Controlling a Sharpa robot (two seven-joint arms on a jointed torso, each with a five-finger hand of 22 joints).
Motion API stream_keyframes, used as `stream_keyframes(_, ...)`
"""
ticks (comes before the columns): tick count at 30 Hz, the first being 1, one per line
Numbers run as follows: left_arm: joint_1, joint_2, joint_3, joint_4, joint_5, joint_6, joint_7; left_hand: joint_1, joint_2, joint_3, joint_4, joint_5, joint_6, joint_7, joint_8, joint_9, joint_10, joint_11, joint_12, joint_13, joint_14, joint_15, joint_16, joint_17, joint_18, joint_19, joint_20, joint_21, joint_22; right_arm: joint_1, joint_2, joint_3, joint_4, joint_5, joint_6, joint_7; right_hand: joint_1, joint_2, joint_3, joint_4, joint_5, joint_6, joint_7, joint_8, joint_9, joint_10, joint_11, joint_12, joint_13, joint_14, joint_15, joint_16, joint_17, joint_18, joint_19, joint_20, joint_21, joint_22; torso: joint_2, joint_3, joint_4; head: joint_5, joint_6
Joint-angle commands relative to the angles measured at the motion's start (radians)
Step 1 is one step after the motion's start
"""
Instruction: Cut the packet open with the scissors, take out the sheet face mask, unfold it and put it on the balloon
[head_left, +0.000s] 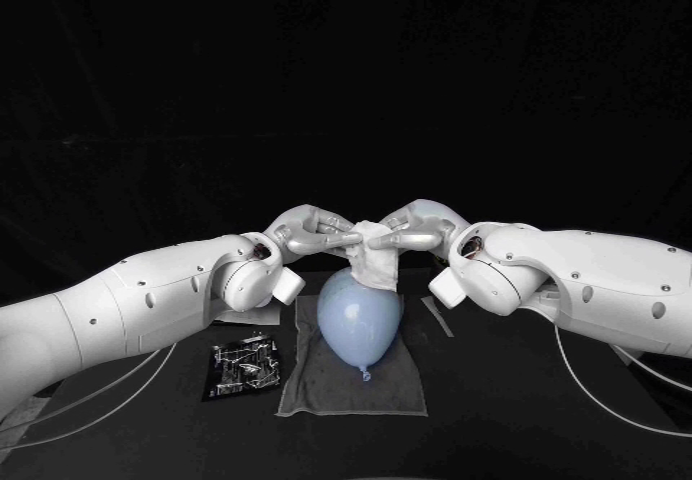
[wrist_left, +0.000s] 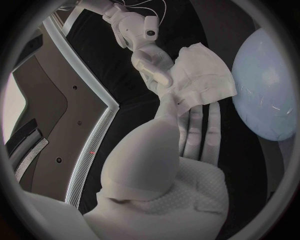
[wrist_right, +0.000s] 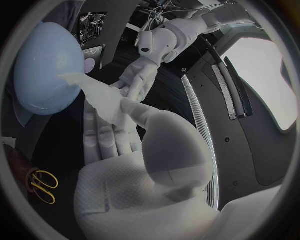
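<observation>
Left hand (head_left: 309, 235) and right hand (head_left: 420, 230) both pinch the sheet mask (head_left: 375, 252) just above the balloon (head_left: 358, 320).

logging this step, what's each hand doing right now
Left hand: holding one side of the sheet face mask.
Right hand: holding the other side of the same mask.

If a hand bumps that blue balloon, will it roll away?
Probably: the balloon looks light and rounded, lying on its side, so a nudge would likely roll it. The cloth under it may slow it slightly.
</observation>
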Motion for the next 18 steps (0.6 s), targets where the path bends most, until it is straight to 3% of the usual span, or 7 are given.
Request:
stream_keyframes(1, 0.002, 0.002, 0.002, 0.002, 0.031, -0.025, 0.027, 0.012, -0.001, 0.013, 0.000, 0.005, 0.003, -0.002, 0.004, 0.013, 0.008, 0.000, -0.001, -0.001, 0.007, 0.000, 0.002, 0.001, 0.013, 0.008, -0.002, 0.004, -0.001, 0.000, 0.003, 0.000, -0.001, 0.014, 0.005, 0.025, -0.035, -0.032, -0.035, 0.019, 0.009, -0.039, 0.013, -0.020, 0.000, -0.067, 0.024, -0.005, -0.003, -0.037, 0.017, -0.017, 0.002, 0.000, -0.034, 0.015, -0.024, -0.012, 0.000, 0.0004, -0.0001, 0.001, -0.002)
stream_keyframes(3, 0.002, 0.002, 0.002, 0.002, 0.032, -0.023, 0.026, 0.014, -0.002, 0.015, 0.001, 0.005, 0.002, -0.002, 0.005, 0.014, 0.009, -0.001, -0.002, -0.001, 0.007, 0.000, 0.002, 0.001, 0.013, 0.008, -0.002, 0.003, -0.001, 0.000, 0.003, 0.000, -0.001, 0.028, 0.010, 0.040, -0.062, -0.068, -0.050, 0.039, 0.009, -0.096, 0.040, -0.054, -0.011, -0.149, 0.051, 0.000, -0.002, -0.098, 0.043, -0.038, -0.003, -0.001, -0.074, 0.041, -0.079, -0.045, 0.000, 0.0005, -0.0003, 0.002, -0.001)
stream_keyframes(4, 0.002, 0.002, 0.002, 0.002, 0.032, -0.022, 0.025, 0.015, -0.002, 0.017, 0.001, 0.005, 0.002, -0.002, 0.005, 0.015, 0.010, -0.001, -0.002, -0.002, 0.007, 0.000, 0.001, 0.001, 0.013, 0.008, -0.002, 0.003, -0.001, 0.000, 0.002, 0.000, -0.001, 0.034, 0.011, 0.050, -0.080, -0.098, -0.071, 0.058, 0.008, -0.138, 0.058, -0.082, -0.023, -0.202, 0.071, 0.001, -0.002, -0.155, 0.065, -0.055, -0.009, 0.002, -0.101, 0.065, -0.128, -0.076, 0.000, 0.0005, -0.0003, 0.003, 0.000)
stream_keyframes(7, 0.002, 0.002, 0.002, 0.001, 0.036, -0.021, 0.023, 0.015, -0.003, 0.019, 0.002, 0.005, 0.002, -0.002, 0.005, 0.015, 0.010, -0.001, -0.003, -0.002, 0.007, 0.000, 0.001, 0.001, 0.013, 0.008, -0.002, 0.003, -0.001, 0.000, 0.002, 0.000, -0.001, 0.042, 0.012, 0.065, -0.096, -0.133, -0.122, 0.082, 0.006, -0.193, 0.066, -0.117, -0.037, -0.265, 0.088, 0.000, -0.001, -0.236, 0.090, -0.077, -0.020, 0.010, -0.138, 0.097, -0.195, -0.118, -0.001, 0.0006, -0.0008, 0.002, 0.000)
stream_keyframes(10, 0.002, 0.001, 0.002, 0.001, 0.040, -0.020, 0.020, 0.018, -0.005, 0.024, 0.004, 0.006, 0.001, -0.001, 0.006, 0.017, 0.012, -0.001, -0.005, -0.002, 0.007, 0.000, -0.001, 0.001, 0.013, 0.009, -0.002, 0.003, -0.001, 0.000, 0.000, 0.000, -0.002, 0.048, 0.007, 0.075, -0.087, -0.143, -0.171, 0.101, 0.005, -0.213, 0.077, -0.129, -0.041, -0.295, 0.097, 0.011, 0.001, -0.278, 0.100, -0.066, -0.021, 0.019, -0.146, 0.113, -0.242, -0.151, 0.000, 0.0003, -0.0011, 0.002, 0.001)
stream_keyframes(18, 0.002, 0.000, 0.002, -0.004, 0.094, -0.011, 0.007, 0.025, -0.019, 0.048, 0.013, 0.006, 0.000, -0.001, 0.007, 0.023, 0.017, -0.001, -0.013, -0.004, 0.009, 0.000, -0.008, 0.000, 0.014, 0.011, -0.002, 0.001, -0.002, 0.001, -0.011, -0.001, -0.016, 0.048, -0.004, 0.087, -0.073, -0.149, -0.234, 0.122, 0.007, -0.224, 0.089, -0.135, -0.041, -0.316, 0.105, 0.028, 0.003, -0.311, 0.106, -0.037, -0.020, 0.016, -0.132, 0.115, -0.278, -0.180, 0.000, 0.0003, -0.0010, 0.003, 0.000)
